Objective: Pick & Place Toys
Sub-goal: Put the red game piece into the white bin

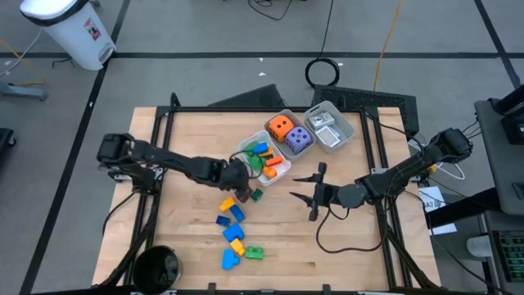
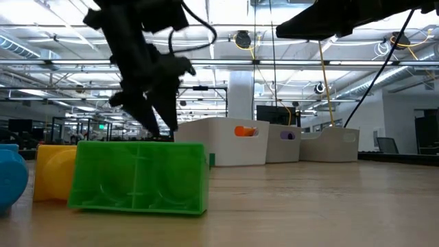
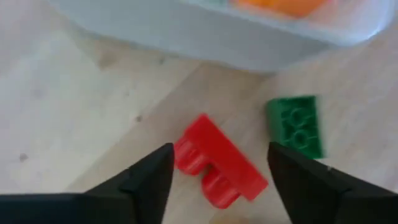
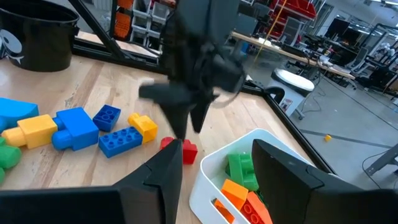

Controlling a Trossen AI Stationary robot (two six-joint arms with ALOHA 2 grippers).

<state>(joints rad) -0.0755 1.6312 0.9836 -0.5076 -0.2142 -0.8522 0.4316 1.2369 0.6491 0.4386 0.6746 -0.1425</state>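
Note:
A red brick [image 3: 217, 168] lies on the table beside a small green brick [image 3: 297, 124], just in front of the white tray of bricks [image 1: 260, 156]. My left gripper [image 3: 221, 152] is open, low over the red brick, one finger on each side of it. It also shows in the high view [image 1: 239, 187] and in the right wrist view [image 4: 186, 118], pointing down at the red brick [image 4: 181, 149]. My right gripper [image 1: 313, 192] is open and empty, in front of the trays. Blue, yellow and green bricks [image 1: 234, 233] lie loose on the table nearer the front edge.
A second tray holds an orange die [image 1: 280, 127] and a purple die [image 1: 298, 139]. A clear tray [image 1: 330, 127] stands to their right. A black bucket [image 1: 155, 269] sits at the near left corner. In the low view a green brick [image 2: 140, 175] is close to the camera.

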